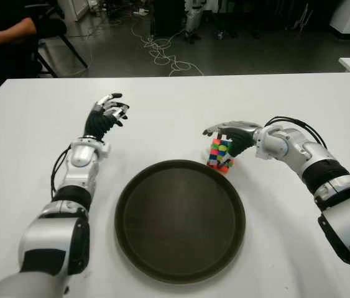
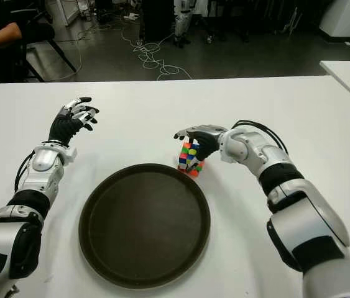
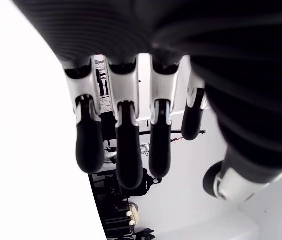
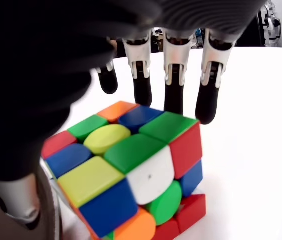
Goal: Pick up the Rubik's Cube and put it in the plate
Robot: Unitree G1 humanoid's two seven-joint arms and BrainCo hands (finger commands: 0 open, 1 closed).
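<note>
White tabletop (image 1: 175,105) carries a dark round plate (image 1: 180,220), which serves as the landmark. Left of the plate and a little beyond its far edge, the left hand (image 1: 106,116) shows above the table with its fingers (image 3: 123,155) loosely extended and holding nothing. Just off the plate's far right rim stands the Rubik's Cube (image 1: 220,154), on the table rather than in the plate, flat on its base. The right hand (image 1: 232,135) reaches over the cube from the right; in the right wrist view its four fingers (image 4: 173,82) hang straight down just behind the cube's far top edge, tips level with that edge. Whether they or the thumb actually touch the cube is hard to tell, but the fingers are not closed around it.
</note>
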